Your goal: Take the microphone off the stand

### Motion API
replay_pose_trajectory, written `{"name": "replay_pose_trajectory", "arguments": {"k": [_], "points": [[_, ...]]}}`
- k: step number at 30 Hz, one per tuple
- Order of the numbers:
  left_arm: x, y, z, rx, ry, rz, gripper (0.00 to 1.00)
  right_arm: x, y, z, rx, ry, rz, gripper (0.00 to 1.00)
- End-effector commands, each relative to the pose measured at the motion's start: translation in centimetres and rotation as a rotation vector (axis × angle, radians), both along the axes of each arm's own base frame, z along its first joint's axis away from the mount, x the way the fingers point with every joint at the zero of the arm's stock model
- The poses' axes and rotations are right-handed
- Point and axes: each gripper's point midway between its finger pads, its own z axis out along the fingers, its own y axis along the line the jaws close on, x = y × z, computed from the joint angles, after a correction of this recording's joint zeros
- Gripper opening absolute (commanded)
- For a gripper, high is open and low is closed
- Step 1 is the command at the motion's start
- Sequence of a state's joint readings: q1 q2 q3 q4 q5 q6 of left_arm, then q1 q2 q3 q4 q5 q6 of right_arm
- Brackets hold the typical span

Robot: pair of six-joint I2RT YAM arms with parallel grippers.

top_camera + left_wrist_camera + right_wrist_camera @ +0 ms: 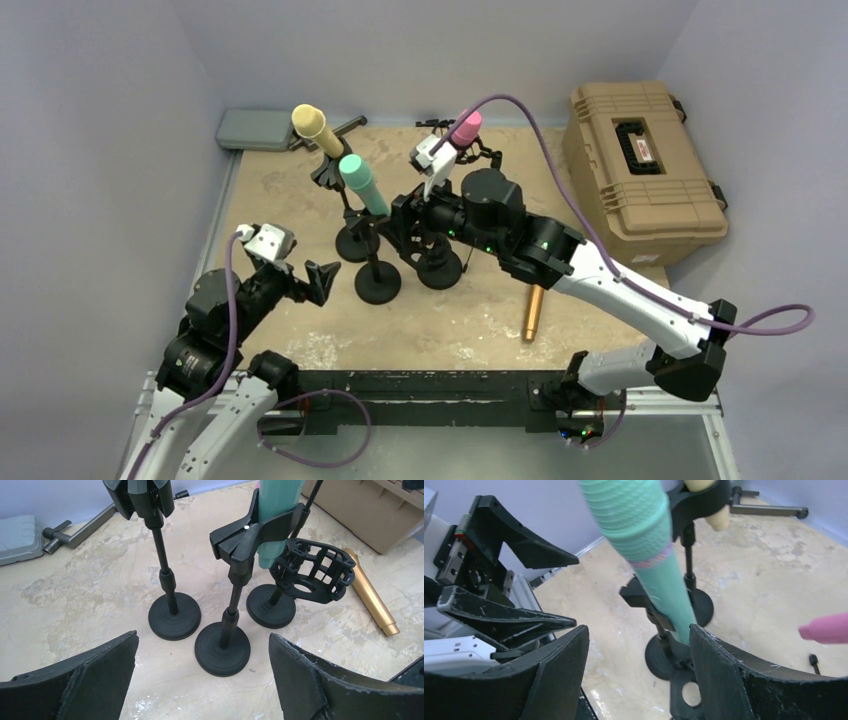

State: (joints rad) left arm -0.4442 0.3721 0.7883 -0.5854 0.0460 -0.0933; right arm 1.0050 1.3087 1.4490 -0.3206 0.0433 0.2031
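Teal mic (278,500) top off-frame

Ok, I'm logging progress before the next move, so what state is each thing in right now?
teal microphone, clipped in the middle stand, tilted
yellow microphone, clipped in the left stand
pink microphone, raised off the table
gold microphone, lying flat on the table
shock mount, empty
tan case, closed
left claw, open, holding nothing
right claw, open, facing the teal microphone, not gripping
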Motion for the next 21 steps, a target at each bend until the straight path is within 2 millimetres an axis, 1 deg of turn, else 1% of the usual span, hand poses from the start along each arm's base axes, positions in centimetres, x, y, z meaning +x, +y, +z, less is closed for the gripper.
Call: {"name": "replay_pose_trajectory", "arguments": {"k": [1,4,7,9,10,13,15,18,20,21], "points": [[0.1,0.7,1.4,-0.035,-0.056,0.041,1.00,0.0,1.3,4.2,0.105,-0.102,-0.026,0.70],[-0.1,0.9,1.7,-0.044,-0.073,0.048,1.00,0.8,1.5,4.9,0.115,-0.138,-0.072,0.68],[-0.4,1.0,1.9,-0.053,-0.086,0.049,1.00,1.9,1.8,5.1,0.094,-0.160,-0.114,0.64],[-0.3,1.4,2.1,-0.060,-0.096,0.068,1.00,2.5,2.7,4.8,0.078,-0.161,-0.122,0.61],[-0.3,1.5,2.1,-0.062,-0.098,0.077,1.00,2.6,3.0,5.0,0.082,-0.164,-0.125,0.60],[-0.2,1.8,2.3,-0.074,-0.112,0.094,1.00,3.2,3.9,4.7,0.053,-0.193,-0.161,0.57],[-0.2,1.6,2.4,-0.090,-0.122,0.089,0.99,3.5,4.1,4.4,0.032,-0.220,-0.214,0.56],[0.0,1.0,3.1,-0.165,-0.150,0.079,0.99,3.7,4.1,3.9,-0.001,-0.264,-0.289,0.54],[0.5,0.6,3.3,-0.214,-0.157,0.080,1.00,3.8,4.2,3.4,-0.008,-0.272,-0.324,0.51],[1.0,0.5,3.5,-0.243,-0.154,0.092,1.00,4.0,4.3,3.2,-0.010,-0.272,-0.334,0.48]]}}
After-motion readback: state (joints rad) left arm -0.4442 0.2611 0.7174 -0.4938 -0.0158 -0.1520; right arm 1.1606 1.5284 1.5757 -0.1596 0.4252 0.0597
